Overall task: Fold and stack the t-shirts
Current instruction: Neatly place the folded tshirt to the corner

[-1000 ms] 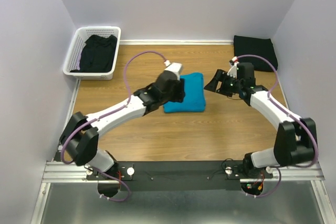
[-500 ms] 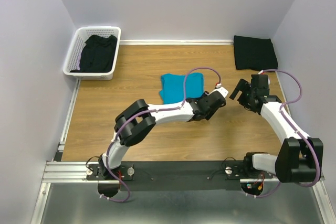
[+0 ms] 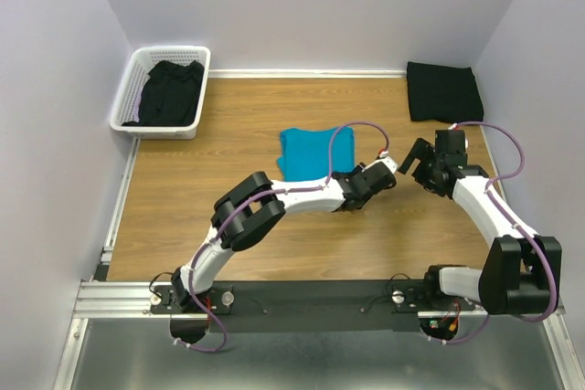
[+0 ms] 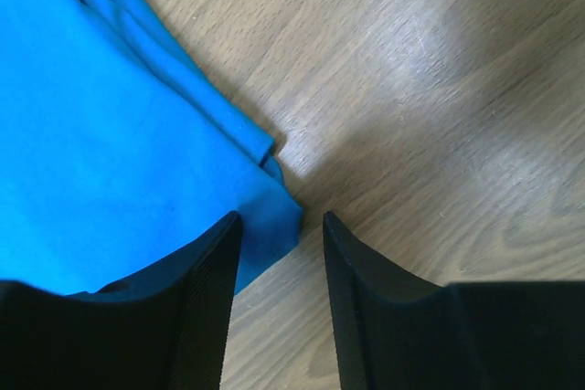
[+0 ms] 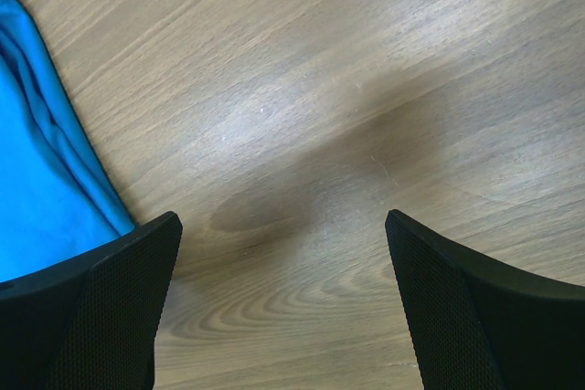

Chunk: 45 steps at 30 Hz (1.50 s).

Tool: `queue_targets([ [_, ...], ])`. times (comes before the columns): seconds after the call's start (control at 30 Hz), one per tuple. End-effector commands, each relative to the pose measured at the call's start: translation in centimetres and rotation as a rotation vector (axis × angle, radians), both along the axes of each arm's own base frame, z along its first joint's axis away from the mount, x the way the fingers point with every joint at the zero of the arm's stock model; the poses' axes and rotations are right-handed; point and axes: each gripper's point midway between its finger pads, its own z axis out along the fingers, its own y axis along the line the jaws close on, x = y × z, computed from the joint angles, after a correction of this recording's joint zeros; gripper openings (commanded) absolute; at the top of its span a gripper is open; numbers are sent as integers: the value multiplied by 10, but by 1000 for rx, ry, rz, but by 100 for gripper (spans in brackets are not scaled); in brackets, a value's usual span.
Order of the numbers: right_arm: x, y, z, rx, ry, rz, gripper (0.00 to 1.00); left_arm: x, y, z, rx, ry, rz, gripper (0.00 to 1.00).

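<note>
Risking a top-layer-only pinch that peels the fold open on lift: straddling just the corner of the folded teal t-shirt point(image 4: 110, 134), lying in the middle of the worktop point(image 3: 183, 152), with the left end effector point(image 4: 279, 224) half-open and nothing clamped yet. Hanging the right end effector point(image 5: 283, 221) wide and empty over bare wood just right of that shirt's edge, well short of the folded black t-shirt point(image 3: 443, 90) in the far right corner.

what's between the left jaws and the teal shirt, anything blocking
Nothing visible. The teal shirt lies flat on the wooden table, and its corner sits right at the gap between the open left jaws.
</note>
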Motion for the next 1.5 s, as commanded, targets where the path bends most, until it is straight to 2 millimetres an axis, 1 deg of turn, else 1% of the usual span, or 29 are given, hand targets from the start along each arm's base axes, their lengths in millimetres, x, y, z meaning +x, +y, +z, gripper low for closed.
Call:
queue_targets([
  [0.0,-1,2,-2,19,1,-9,100,3,9,-2,51,-17,25,48],
  [0.13,-2,4,-1,29,-3,0,100,0,13,-14,86,0,18,48],
  [0.23,-2,5,0,31,-8,-1,100,-2,14,-21,111,19,8,44],
  [0.33,-1,7,1,43,-14,9,100,-2,17,-25,133,27,8,31],
  [0.4,2,22,1,103,-23,71,100,-2,19,-23,130,24,12,5],
  [0.43,4,29,2,132,-26,99,100,-1,19,-21,121,20,24,0],
  [0.47,5,41,1,190,-21,141,100,2,22,-14,102,8,37,0],
  [0.53,7,50,1,241,-24,157,100,6,25,-3,69,4,56,0],
  [0.57,12,59,5,293,-44,172,100,4,26,8,27,15,59,0],
  [0.6,14,65,3,328,-43,184,100,5,23,17,-16,13,60,0],
  [0.63,23,72,9,374,-84,197,100,7,28,29,-54,12,68,0],
  [0.67,22,88,10,460,-78,247,100,5,22,36,-104,20,52,0],
  [0.73,28,100,11,550,-90,270,100,3,22,46,-140,24,47,0],
  [0.77,37,106,17,594,-130,275,100,2,21,53,-159,23,41,0],
  [0.8,39,111,9,633,-109,283,100,-1,19,55,-174,33,31,0],
  [0.87,44,116,5,688,-107,277,100,-2,19,60,-188,36,27,0],
  [0.9,49,123,10,726,-139,316,100,-3,19,60,-192,42,26,0],
  [0.93,50,127,-4,763,-104,316,100,-4,19,61,-199,44,29,0],
  [0.97,51,131,-6,816,-90,306,100,-4,19,63,-202,42,28,0],
  [1.0,57,137,1,851,-131,346,100,-5,19,62,-203,47,25,0],
  [1.03,57,143,-4,871,-120,354,100,-5,19,62,-205,47,26,0],
  [1.07,58,147,-15,896,-91,336,100,-6,19,62,-205,50,24,0],
  [1.1,65,152,-14,895,-108,354,100,-6,19,63,-208,49,22,0],
  [1.17,65,166,-22,900,-78,377,100,-6,19,62,-206,53,19,0],
  [1.2,64,172,-33,903,-48,376,100,-6,18,63,-210,56,20,0],
  [1.23,66,179,-33,904,-44,389,100,-6,18,63,-210,57,21,0],
  [1.27,63,190,-37,908,-23,407,100,-6,18,62,-211,58,24,0],
  [1.33,58,202,-48,904,13,416,100,-6,16,63,-220,63,26,0],
  [1.47,52,215,-62,872,41,428,97,-7,9,71,-250,70,13,0],
])
